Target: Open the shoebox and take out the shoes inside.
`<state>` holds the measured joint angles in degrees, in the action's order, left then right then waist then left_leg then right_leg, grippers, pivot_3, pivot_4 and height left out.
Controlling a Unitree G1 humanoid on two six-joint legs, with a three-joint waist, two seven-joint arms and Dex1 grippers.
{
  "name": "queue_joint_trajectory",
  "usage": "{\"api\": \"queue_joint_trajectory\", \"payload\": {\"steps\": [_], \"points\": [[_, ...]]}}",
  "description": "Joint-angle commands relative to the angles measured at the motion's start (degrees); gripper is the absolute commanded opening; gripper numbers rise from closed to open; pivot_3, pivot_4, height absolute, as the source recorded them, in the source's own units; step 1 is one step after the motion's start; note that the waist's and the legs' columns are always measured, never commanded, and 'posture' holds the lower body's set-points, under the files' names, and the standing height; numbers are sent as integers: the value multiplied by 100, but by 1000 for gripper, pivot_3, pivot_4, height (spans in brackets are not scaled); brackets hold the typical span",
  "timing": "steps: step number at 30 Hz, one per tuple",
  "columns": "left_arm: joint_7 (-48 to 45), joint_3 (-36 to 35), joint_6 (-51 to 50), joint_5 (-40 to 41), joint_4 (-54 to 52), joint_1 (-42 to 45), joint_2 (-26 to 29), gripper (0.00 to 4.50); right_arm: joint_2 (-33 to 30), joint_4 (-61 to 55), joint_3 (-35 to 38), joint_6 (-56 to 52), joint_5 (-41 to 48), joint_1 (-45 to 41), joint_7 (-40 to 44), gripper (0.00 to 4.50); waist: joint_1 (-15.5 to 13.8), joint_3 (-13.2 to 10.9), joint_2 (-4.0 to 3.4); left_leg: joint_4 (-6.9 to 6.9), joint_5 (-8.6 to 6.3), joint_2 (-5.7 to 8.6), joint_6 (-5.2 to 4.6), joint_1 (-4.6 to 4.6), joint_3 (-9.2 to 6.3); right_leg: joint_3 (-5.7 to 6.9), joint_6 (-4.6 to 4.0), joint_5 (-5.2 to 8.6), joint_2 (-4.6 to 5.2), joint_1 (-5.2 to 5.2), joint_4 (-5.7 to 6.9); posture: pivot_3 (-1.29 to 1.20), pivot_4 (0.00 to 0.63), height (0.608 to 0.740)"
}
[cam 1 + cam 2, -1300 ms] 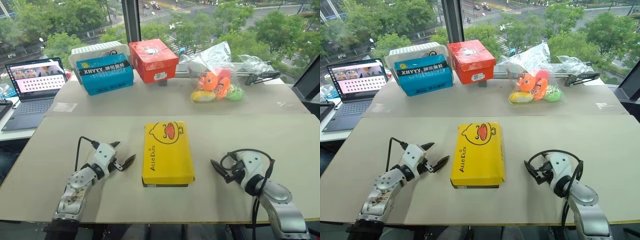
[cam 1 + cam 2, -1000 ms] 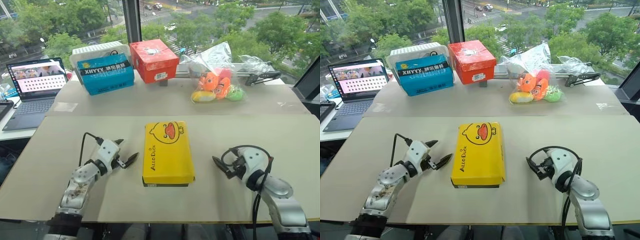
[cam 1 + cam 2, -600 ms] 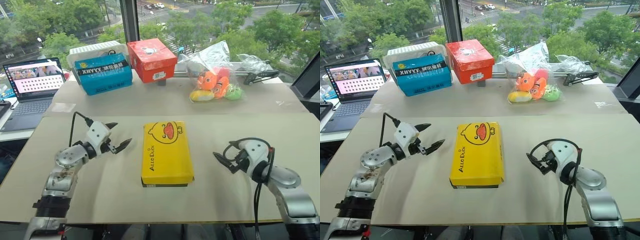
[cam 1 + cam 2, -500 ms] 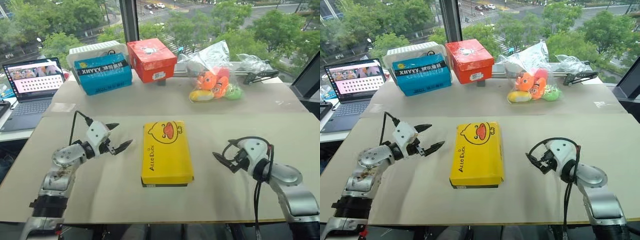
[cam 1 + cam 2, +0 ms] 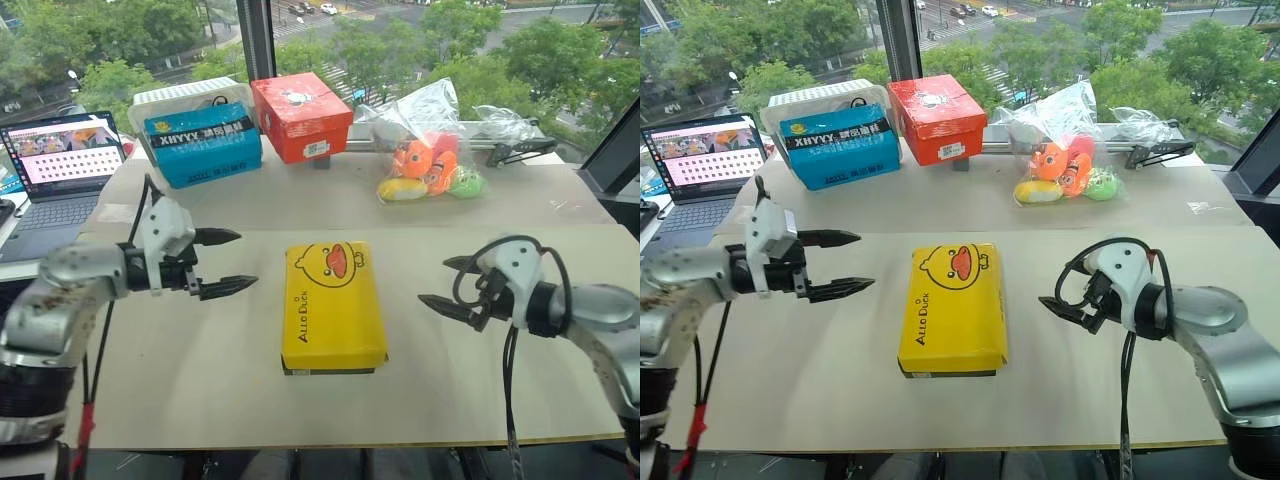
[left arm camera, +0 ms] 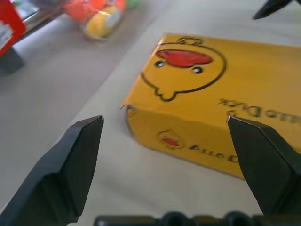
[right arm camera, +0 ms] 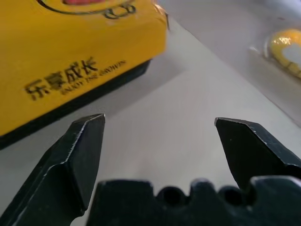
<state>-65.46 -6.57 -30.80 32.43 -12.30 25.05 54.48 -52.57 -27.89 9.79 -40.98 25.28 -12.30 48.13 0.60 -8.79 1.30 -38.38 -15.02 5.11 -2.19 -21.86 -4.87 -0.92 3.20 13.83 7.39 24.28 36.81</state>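
1. At the centre of the counter point(image 5: 150, 380), the yellow-lidded shoebox point(image 5: 333, 305) lies flat with its duck face towards twelve o'clock and its lid fully down, nothing lifted.
2. At nine o'clock of the box, the left end effector point(image 5: 228, 262) hovers above the counter, its two black fingers spread wide and pointing across at the box's long side, holding nothing.
3. Over at three o'clock, the right end effector point(image 5: 447, 283) mirrors it: fingers apart, empty, aimed at the opposite long side and clear of the cardboard.
4. The wrist views agree: each pair of tips frames a yellow lid edge with bare counter between, so no contact yet.
5. Up at twelve o'clock, well apart from the action, sit a blue box point(image 5: 201, 146), a red-orange box point(image 5: 302, 116) and a clear bag of plush toys point(image 5: 432, 165); a laptop point(image 5: 60, 165) is off at ten.
6. Progress check: I'd call this the very start. The lid is still on, the shoes remain hidden inside, and both opening and unpacking are left to do.
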Motion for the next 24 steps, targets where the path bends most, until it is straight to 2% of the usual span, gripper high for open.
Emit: {"api": "queue_joint_trajectory", "payload": {"steps": [1,5,8,12,15,18,19,24], "points": [[-210,9,-621,429,-462,293,287,4500,-328,-116,135,-92,11,-9,120,4384,3,-1,2,0,0,0,0,4,0,0,0,0,0,-3,0,0,150,739],[-283,130,-919,568,-789,529,407,4500,-312,208,-46,195,-301,23,-3,4384,3,-4,5,-1,0,0,0,5,1,1,0,0,0,-5,4,0,150,739],[-295,28,-1171,716,-776,958,512,4500,-199,411,-224,397,-433,96,26,3660,10,-19,30,-3,1,0,1,3,1,0,0,0,0,-2,8,0,150,739],[-456,-40,-1308,885,-766,1079,672,4500,-308,855,-951,917,-1086,65,131,2239,36,-22,33,-4,1,0,2,4,6,-6,0,0,-1,0,7,0,150,739],[-244,-283,-1297,907,-459,1208,604,4500,65,1197,-1533,1092,-1226,-242,270,1247,36,-30,36,-7,2,0,4,2,7,-5,0,0,-1,2,8,0,150,739],[-177,-620,-1121,854,-343,957,625,4500,416,1379,-1720,1154,-1139,-452,400,172,66,-34,36,-16,3,-5,6,5,6,-7,-3,-2,-6,2,18,0,150,739],[-88,-779,-1152,922,-301,885,564,4500,516,1408,-1747,1150,-1096,-519,447,56,62,-36,33,-16,3,-5,6,6,6,-7,-3,-1,-6,1,19,0,150,739],[-271,-1355,-667,684,-481,-446,563,4500,1027,1470,-1797,936,-621,-846,811,56,58,-41,26,-22,4,-5,8,0,6,-10,-2,-1,-6,6,13,0,150,739]]}}
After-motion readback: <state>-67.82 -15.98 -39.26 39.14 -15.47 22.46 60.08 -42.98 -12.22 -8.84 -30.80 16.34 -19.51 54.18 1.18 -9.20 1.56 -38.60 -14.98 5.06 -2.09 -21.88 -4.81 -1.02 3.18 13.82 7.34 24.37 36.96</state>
